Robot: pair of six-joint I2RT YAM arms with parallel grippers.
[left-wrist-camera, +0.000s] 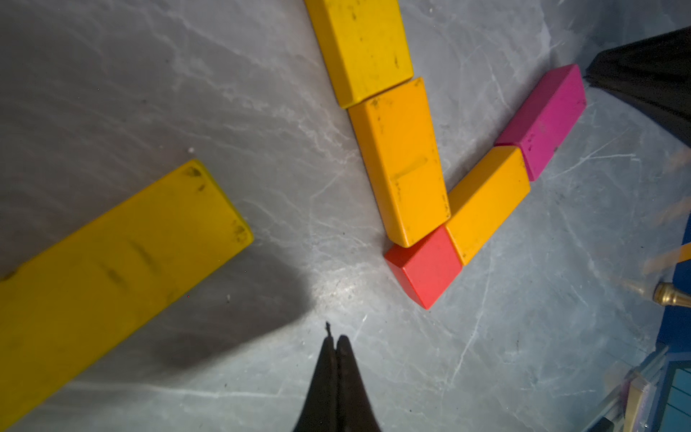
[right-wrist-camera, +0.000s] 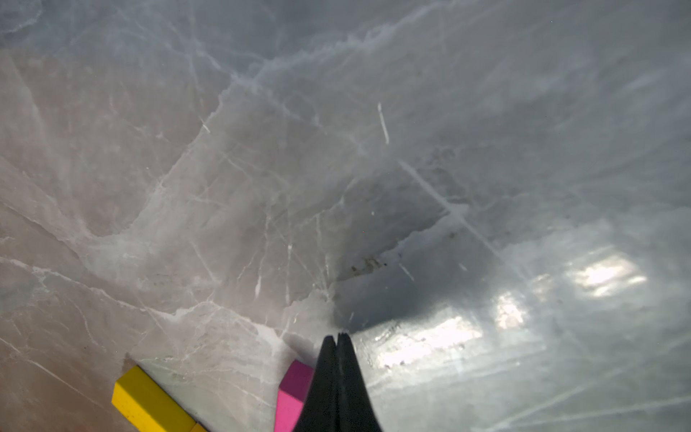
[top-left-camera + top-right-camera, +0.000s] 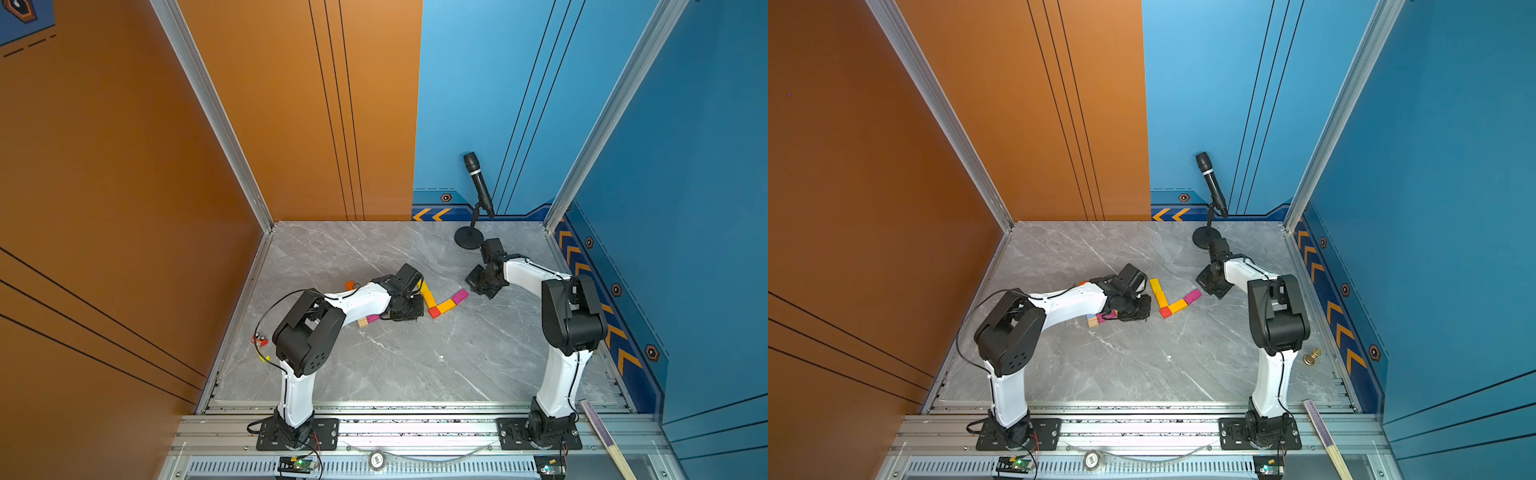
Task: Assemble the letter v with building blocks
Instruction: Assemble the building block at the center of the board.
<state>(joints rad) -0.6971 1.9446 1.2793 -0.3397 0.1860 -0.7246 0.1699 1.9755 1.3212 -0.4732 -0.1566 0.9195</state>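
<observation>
Looks near done: left gripper (image 1: 336,338) near red cube (image 1: 424,267), right gripper (image 2: 337,336) just beside pink block (image 2: 291,400) — both pinched shut, empty (closed tips likely for nudging, not grasping).

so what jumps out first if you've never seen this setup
The V of blocks in the middle of the grey marble table: yellow and amber up one stroke, a red cube at the point, amber and pink up the other. The left arm and right arm bend in on either side of it, jaws shut, spare blocks under the left. A black microphone stands by the back wall.
</observation>
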